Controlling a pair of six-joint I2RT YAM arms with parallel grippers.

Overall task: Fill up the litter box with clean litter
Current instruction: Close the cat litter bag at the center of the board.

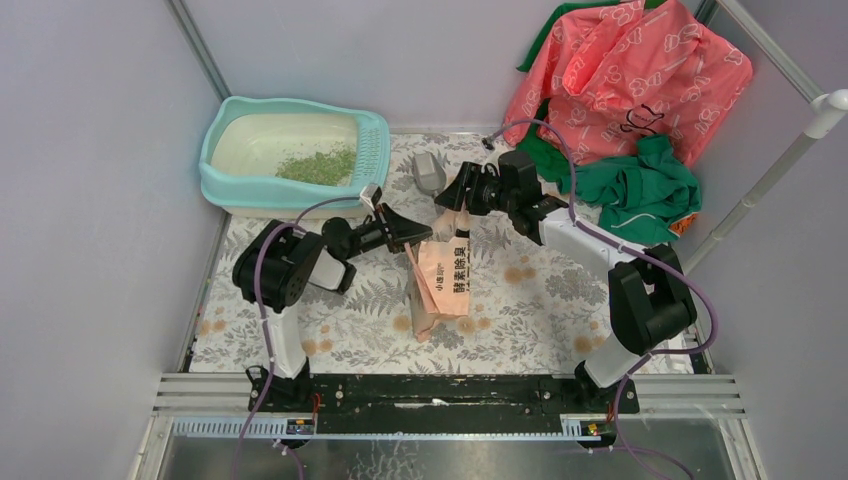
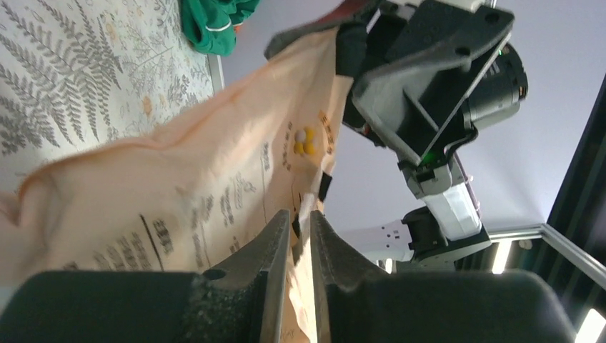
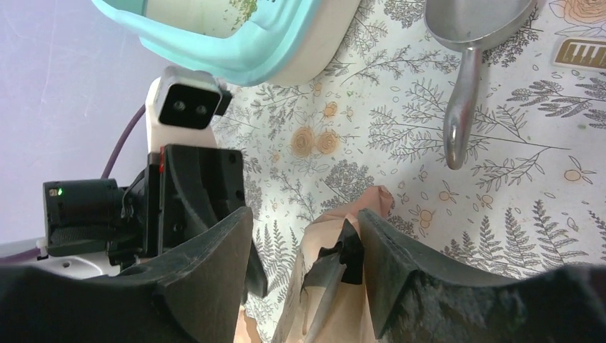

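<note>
My left pincer (image 2: 300,214) is clamped on the upper edge of the bag (image 1: 446,285). My right pincer (image 3: 304,221) stands apart, straddling that same top without gripping it. The litter box (image 1: 262,192) sits in the table's far-left corner, long axis along the far edge, up and left of the bag and nearer my left arm. Some clean litter (image 1: 318,166) lies at its right end only.

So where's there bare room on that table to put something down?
Bare tablecloth lies between the bag and the right arm, and along the near edge beside the left arm. The back is crowded: litter box, scoop, clothes.
</note>
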